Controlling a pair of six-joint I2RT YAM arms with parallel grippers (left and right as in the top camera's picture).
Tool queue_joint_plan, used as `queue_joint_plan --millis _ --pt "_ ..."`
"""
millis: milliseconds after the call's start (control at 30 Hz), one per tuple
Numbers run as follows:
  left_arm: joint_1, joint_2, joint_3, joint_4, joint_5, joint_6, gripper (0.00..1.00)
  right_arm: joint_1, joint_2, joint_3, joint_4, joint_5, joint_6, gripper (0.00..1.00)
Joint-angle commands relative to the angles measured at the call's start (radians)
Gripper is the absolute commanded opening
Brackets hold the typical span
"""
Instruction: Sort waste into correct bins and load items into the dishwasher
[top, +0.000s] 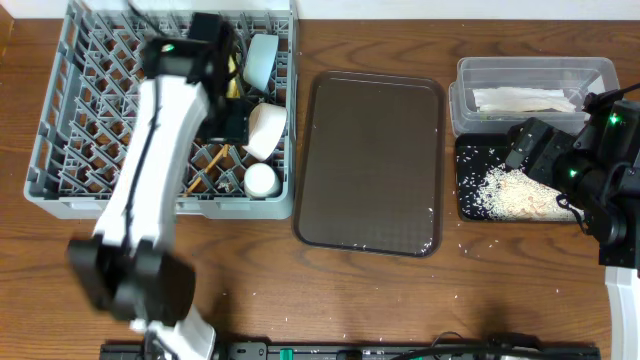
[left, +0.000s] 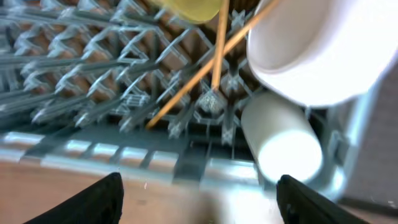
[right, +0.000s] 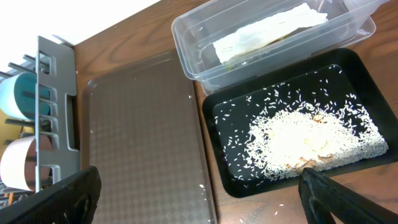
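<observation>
The grey dishwasher rack (top: 60, 150) holds the wooden chopsticks (left: 205, 68), lying crossed among the pegs. It also holds a white cup (left: 283, 140) on its side, a white bowl (left: 317, 50), a light blue bowl (top: 262, 58) and the edge of a yellow plate (left: 189, 9). My left gripper (left: 199, 199) hovers over the rack's right part (top: 228, 125), open with nothing between its fingers. The clear tub (top: 530, 70) contains the paper wrapper (right: 267, 31). The black tray (top: 465, 200) holds a heap of rice (right: 305, 137). My right gripper (right: 205, 199) is open and empty beside that tray (top: 530, 145).
A large brown serving tray (top: 370, 160) lies between the rack and the bins. A few stray rice grains (right: 202, 186) lie on the brown tray's edge and on the wooden table (top: 440, 300). The left arm crosses the table in front of the rack.
</observation>
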Motion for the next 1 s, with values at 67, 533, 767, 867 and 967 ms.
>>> queue_joint_plan --millis 67,533,767,867,967 --pt "-0.001 -0.209 0.036 -0.109 0.044 -0.063 0.85 -0.004 0.002 0.006 -0.002 0.002 0.009 0.99" --pt "-0.001 -0.496 0.021 -0.192 0.174 -0.177 0.87 -0.004 0.002 0.006 -0.001 0.002 0.009 0.99" --pt "-0.001 -0.525 0.021 -0.211 0.093 -0.171 0.88 -0.004 0.002 0.006 -0.002 0.002 0.009 0.99" --pt "-0.003 -0.523 0.015 -0.203 0.092 -0.174 0.88 -0.004 0.002 0.006 -0.002 0.002 0.009 0.99" --pt "0.005 -0.546 -0.013 -0.135 0.084 -0.170 0.88 -0.004 0.002 0.006 -0.002 0.002 0.009 0.99"
